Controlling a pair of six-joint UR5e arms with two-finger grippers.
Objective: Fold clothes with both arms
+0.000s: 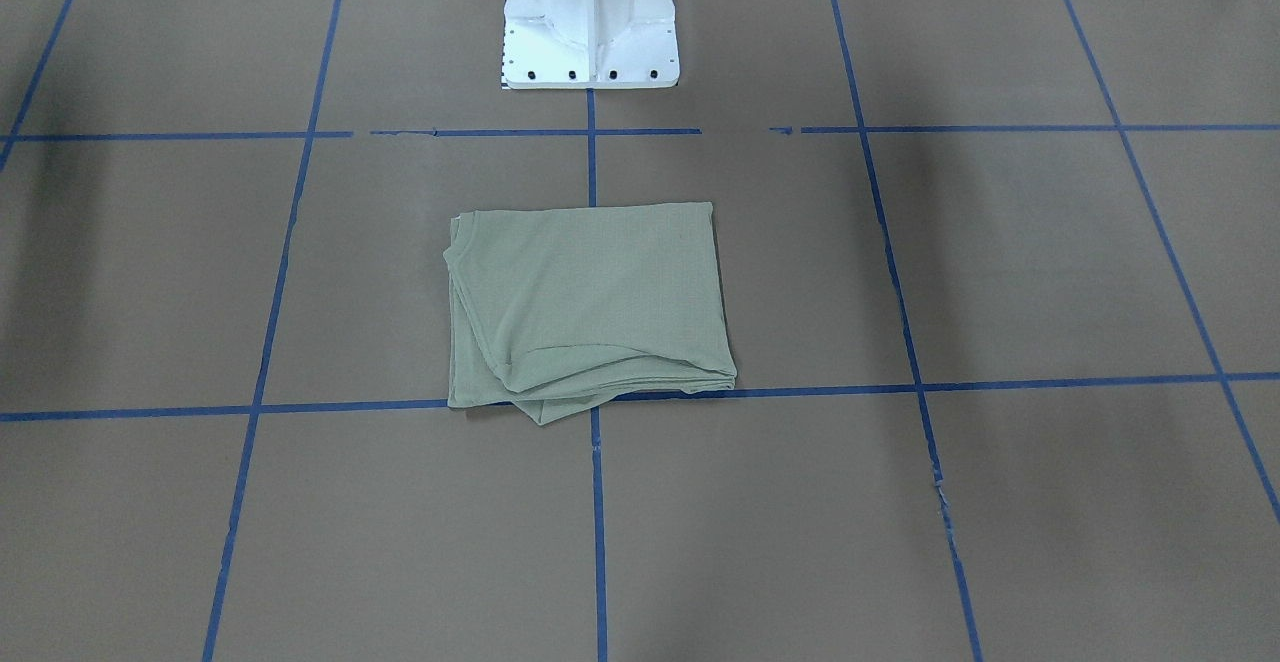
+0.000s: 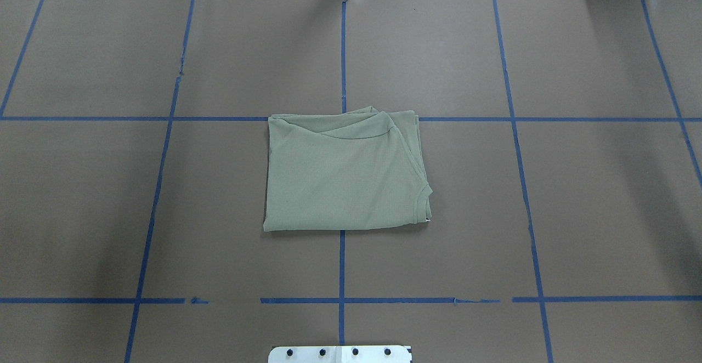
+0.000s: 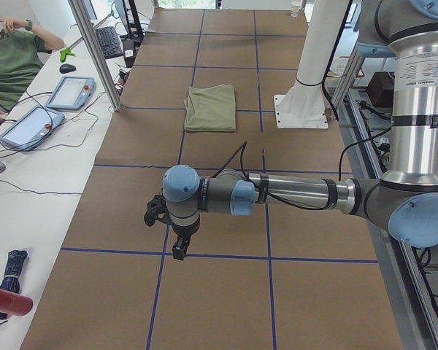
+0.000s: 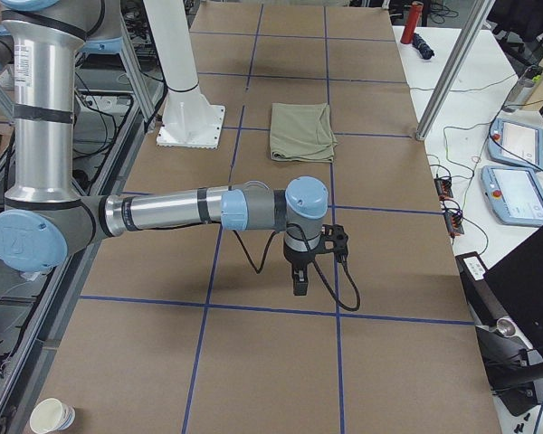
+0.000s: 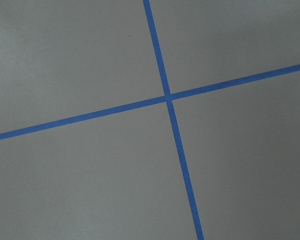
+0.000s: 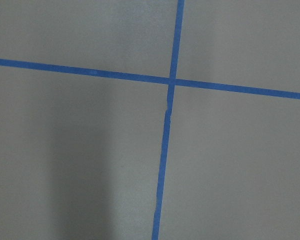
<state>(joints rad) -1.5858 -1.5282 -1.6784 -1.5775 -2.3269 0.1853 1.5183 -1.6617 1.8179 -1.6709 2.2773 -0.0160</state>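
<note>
The pale sage-green knit shirt [image 2: 345, 174] lies folded square at the middle of the brown paper-covered desk [image 2: 576, 215], with one layer straying past its edge farthest from the robot. The left fingers [image 3: 178, 251] and right fingers [image 4: 298, 282] hang well away from it, and I cannot tell whether they are apart or together. Any tidying should probably pinch only that stray layer.

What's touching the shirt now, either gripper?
Apart, both. Exterior left shows the left gripper over bare paper, well short of the shirt; exterior right shows the same gap for the right gripper. Overhead shows nothing on the shirt.

Even diffuse light; faint broad shadows on table [image 1: 1050, 502]; sharp focus.
</note>
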